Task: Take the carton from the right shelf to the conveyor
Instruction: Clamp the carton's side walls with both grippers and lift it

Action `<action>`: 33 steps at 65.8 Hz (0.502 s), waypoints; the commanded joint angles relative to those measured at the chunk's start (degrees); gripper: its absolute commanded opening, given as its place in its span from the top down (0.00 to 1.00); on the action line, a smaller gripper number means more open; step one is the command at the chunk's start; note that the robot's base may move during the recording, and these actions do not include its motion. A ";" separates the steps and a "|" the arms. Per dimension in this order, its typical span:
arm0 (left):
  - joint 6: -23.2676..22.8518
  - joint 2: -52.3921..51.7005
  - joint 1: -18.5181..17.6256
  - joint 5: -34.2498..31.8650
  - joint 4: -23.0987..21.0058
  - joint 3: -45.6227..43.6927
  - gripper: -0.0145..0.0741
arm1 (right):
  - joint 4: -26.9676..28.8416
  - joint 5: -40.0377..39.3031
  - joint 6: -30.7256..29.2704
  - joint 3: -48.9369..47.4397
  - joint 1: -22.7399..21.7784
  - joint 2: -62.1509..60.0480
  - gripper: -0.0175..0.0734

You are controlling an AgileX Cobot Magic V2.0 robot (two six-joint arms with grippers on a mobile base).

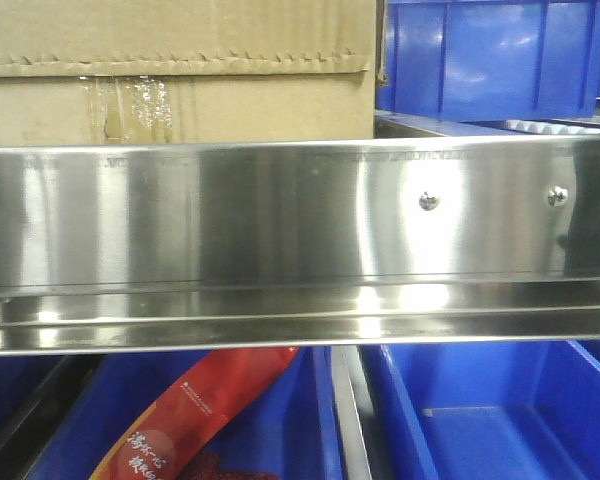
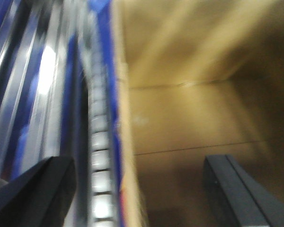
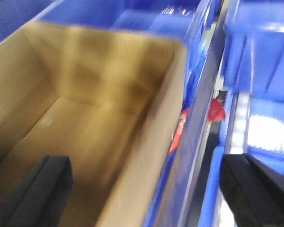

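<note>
Both grippers spread wide, wrist views blurred.
On the left gripper [image 2: 139, 191], two dark fingers [image 2: 35, 194] sit at the lower corners of its view, jaws well apart. The right gripper [image 3: 146, 189] has the same stance, with dark fingers [image 3: 260, 189] far apart and pointing forward and down.

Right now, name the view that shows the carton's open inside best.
Right wrist view: the carton shows its floor, three walls and right rim. The left wrist view shows the same interior, badly blurred. The front view shows only its taped outer face above the shelf's rail.
</note>
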 commanded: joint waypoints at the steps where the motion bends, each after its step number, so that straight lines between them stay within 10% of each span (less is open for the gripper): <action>1: -0.59 3.42 0.29 1.65 0.38 -4.23 0.32 | -4.52 -0.41 0.71 -2.99 1.95 3.47 0.24; 33: -0.59 15.11 0.29 1.65 1.66 -8.71 0.32 | -6.22 -0.41 2.91 -3.11 1.30 13.12 0.24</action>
